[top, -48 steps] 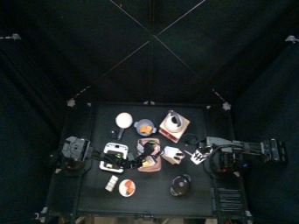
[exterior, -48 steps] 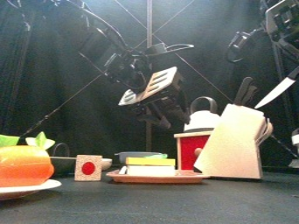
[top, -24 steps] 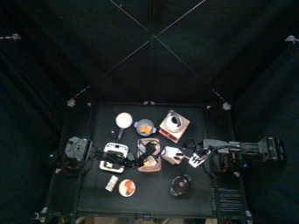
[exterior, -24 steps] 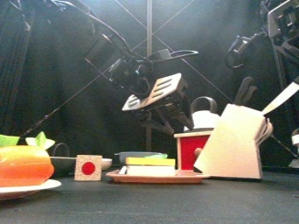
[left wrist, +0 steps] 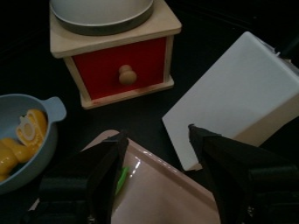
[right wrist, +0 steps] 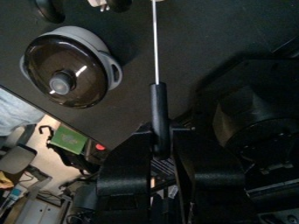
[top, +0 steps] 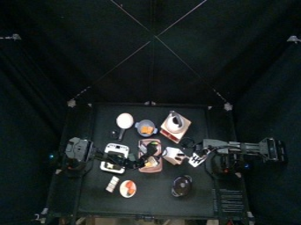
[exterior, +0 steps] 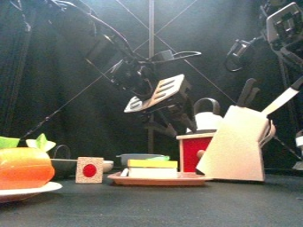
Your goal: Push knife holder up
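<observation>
The knife holder (exterior: 235, 144) is a white wedge block beside a wooden box with a red drawer (exterior: 193, 147); the top view shows the knife holder (top: 175, 155) at the table's middle. In the left wrist view the holder (left wrist: 239, 92) lies just beyond my left gripper (left wrist: 158, 144), which stands open over the pinkish board (left wrist: 158, 188) without touching the block. From the right, my right gripper (right wrist: 158, 144) is shut on a knife's black handle (right wrist: 159, 103). The knife's pale blade (exterior: 284, 96) slants up beside the holder's top.
A blue bowl of yellow food pieces sits near the wooden box. A dark lidded pot (right wrist: 70, 68) stands at the table's front. An orange on a plate (exterior: 24, 168) and a small white tile with a red dot (exterior: 89, 168) lie front left.
The left gripper has dropped slightly and shifted right above the board. The right arm has edged left with the knife, whose blade sits a little lower.
</observation>
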Available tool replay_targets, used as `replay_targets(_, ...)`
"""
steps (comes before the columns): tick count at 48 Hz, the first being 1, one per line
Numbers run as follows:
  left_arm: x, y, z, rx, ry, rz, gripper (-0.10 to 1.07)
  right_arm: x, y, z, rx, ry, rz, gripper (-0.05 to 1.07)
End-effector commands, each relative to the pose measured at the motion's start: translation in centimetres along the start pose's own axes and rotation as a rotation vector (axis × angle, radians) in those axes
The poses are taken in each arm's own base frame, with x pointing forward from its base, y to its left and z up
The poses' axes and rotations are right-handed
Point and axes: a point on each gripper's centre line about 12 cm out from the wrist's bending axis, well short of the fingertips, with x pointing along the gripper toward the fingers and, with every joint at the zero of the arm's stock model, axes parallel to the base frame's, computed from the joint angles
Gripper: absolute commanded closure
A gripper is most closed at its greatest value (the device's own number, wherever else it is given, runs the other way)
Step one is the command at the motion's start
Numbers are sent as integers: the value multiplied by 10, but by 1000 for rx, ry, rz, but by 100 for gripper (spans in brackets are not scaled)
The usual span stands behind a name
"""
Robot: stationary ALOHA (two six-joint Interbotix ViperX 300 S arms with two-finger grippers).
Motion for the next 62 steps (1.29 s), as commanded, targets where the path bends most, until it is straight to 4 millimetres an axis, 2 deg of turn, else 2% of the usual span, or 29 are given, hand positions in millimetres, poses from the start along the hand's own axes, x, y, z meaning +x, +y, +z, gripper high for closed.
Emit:
replay_targets(1, -1, -3, 15, -27, -30, -8, 5, -4, 0, -1, 0, -11, 17, 55)
replay_targets(40, 4, -15, 21, -35, -31, -49, 5, 13, -7, 24, 87, -19, 14, 55)
replay_targets(62, 4, -15, 22, -34, -32, -49, 5, 20, -13, 38, 120, -97, 33, 53)
